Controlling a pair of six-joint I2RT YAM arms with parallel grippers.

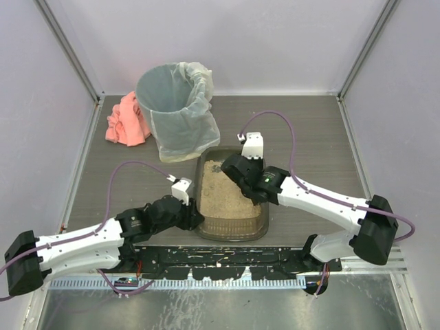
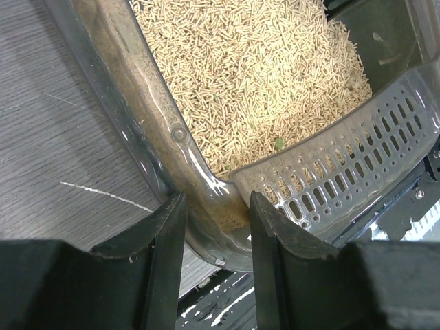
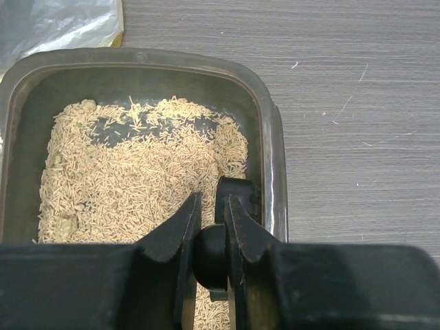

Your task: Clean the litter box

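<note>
We find the left pincer (image 2: pixel 216 203) closing on the corner rim, not yet a sound hold, of the stiff, likely slick, litter-heavy litter box (image 2: pixel 155 124), while the right pincer (image 3: pixel 212 206) grips the scoop (image 3: pixel 212 256).

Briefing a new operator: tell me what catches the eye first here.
The litter box of beige pellets sits centre, near the arms. The left gripper is closing on its near-left corner, and the right gripper, shut on a black handle, hangs over the litter. Back left stand a lined grey bin and a pink cloth.
</note>
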